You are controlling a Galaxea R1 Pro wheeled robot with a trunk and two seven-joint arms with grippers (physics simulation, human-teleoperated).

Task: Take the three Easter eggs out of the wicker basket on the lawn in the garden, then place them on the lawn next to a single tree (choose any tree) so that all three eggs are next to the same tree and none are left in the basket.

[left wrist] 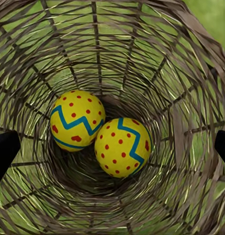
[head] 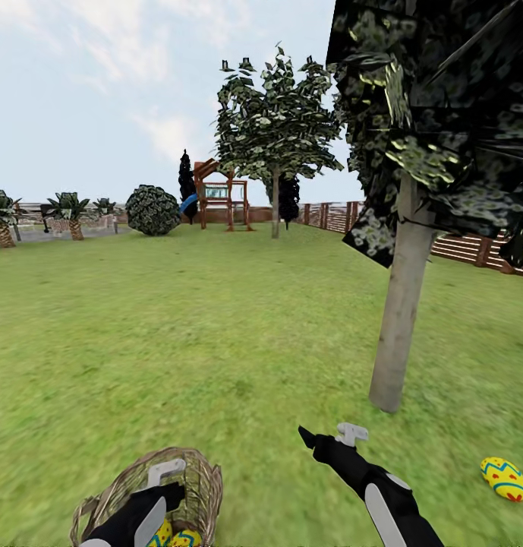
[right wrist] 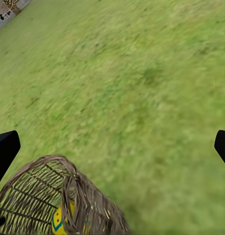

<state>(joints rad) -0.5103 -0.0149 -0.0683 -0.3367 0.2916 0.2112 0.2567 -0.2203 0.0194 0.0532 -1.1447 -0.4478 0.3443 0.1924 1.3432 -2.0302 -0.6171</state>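
Note:
The wicker basket (head: 196, 479) sits on the lawn (head: 215, 342) at the bottom left of the head view, its mouth tipped toward me. My left gripper (head: 166, 486) is at its mouth. The left wrist view looks straight into the basket (left wrist: 191, 73): two Easter eggs (left wrist: 77, 120) (left wrist: 122, 147) lie touching at the bottom, and the left gripper (left wrist: 112, 149) is open above them. A third egg (head: 503, 479) lies on the grass to the right of the pale grey tree trunk (head: 401, 304). My right gripper (head: 329, 435) hangs open and empty over grass, right of the basket (right wrist: 58, 200).
A second tree (head: 275, 137) stands farther back at centre. Behind it are a round bush (head: 152, 210), a wooden playset (head: 219, 194) and a slatted fence (head: 474, 247) running along the right. Palms (head: 70, 209) line the far left.

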